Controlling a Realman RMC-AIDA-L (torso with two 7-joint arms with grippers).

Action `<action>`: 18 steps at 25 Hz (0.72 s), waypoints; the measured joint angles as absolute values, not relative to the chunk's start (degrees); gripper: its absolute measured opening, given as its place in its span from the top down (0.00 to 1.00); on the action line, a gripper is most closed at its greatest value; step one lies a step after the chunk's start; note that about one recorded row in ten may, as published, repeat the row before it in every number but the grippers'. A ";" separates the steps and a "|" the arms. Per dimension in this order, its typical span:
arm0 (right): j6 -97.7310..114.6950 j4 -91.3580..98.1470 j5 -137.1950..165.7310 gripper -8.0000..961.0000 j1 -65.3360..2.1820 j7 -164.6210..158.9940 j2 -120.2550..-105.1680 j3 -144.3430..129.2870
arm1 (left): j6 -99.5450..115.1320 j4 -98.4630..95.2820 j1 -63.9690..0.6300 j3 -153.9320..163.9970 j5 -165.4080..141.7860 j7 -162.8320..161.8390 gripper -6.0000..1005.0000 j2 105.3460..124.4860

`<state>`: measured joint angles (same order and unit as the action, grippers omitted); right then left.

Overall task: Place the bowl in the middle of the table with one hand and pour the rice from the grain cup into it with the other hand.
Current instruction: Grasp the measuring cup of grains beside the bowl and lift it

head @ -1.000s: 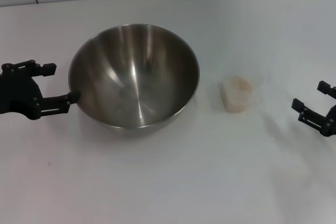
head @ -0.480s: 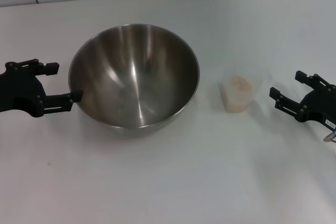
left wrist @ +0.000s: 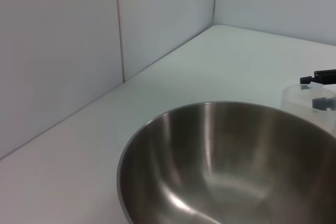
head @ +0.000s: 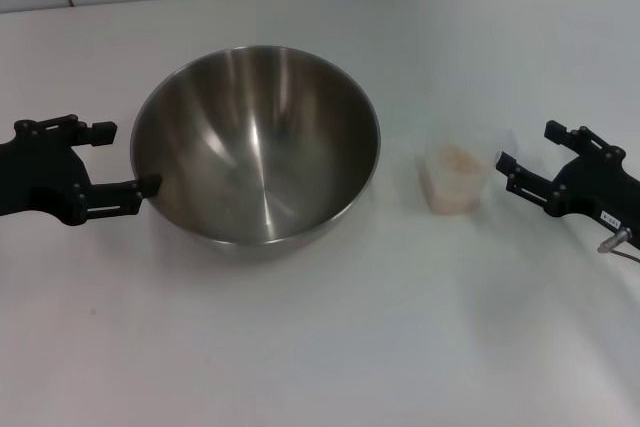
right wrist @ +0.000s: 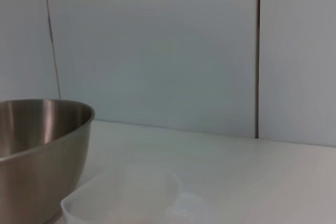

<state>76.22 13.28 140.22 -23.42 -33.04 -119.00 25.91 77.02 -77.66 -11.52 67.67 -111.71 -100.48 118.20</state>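
The bowl (head: 256,142), left of centre in the head view, is shiny silver steel with brushed streaks. The grain cup (head: 452,178), right of centre, is clear, holding pale beige rice (head: 456,159). The table (head: 320,347) is plain white. Both grippers at the side edges are black.

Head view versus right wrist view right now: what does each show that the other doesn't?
Only the head view shows both grippers: the left gripper open beside the bowl's rim, the right gripper open just right of the grain cup, not yet around it. It also shows the rice in the cup and the bowl's empty inside. The right wrist view shows more of the tiled wall rising behind the table. Both show the bowl and cup standing side by side, apart.
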 joint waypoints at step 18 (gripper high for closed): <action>76.53 11.79 138.50 0.28 -24.26 -32.92 -119.00 26.12 | 78.12 -75.99 -12.69 67.14 -111.66 -100.45 0.18 118.21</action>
